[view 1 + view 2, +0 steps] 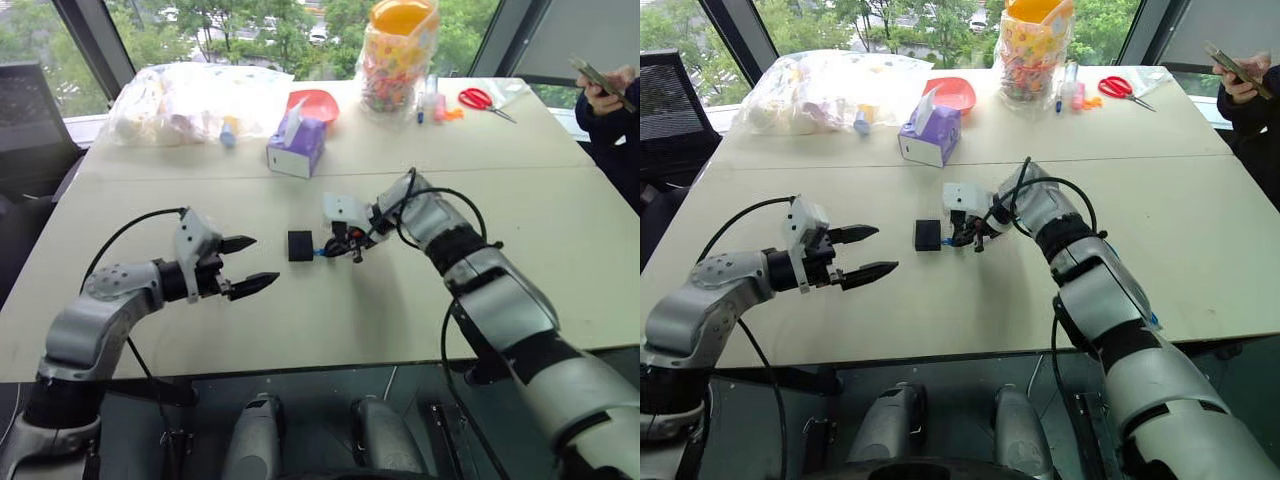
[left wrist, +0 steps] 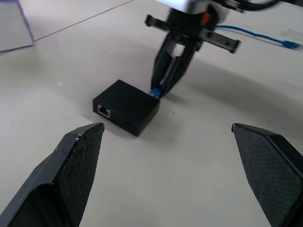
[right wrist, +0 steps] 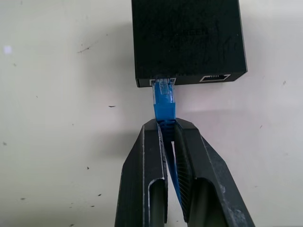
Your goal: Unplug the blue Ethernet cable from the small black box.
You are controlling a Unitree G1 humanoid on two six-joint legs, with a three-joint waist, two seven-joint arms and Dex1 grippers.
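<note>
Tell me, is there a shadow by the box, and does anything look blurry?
Right wrist view: a soft shadow beside the right gripper; box and cable look sharp. Left wrist view: the right gripper looks blurry.

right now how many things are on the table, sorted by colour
Black: 1, the small black box
Blue: 1, the blue Ethernet cable, plugged into the box
Purple: 1, the tissue box
Red: 2, the bowl and the scissors
Clear: 2, the plastic bag and the jar of colourful bits
Total: 7, small items beside the jar left out
</note>
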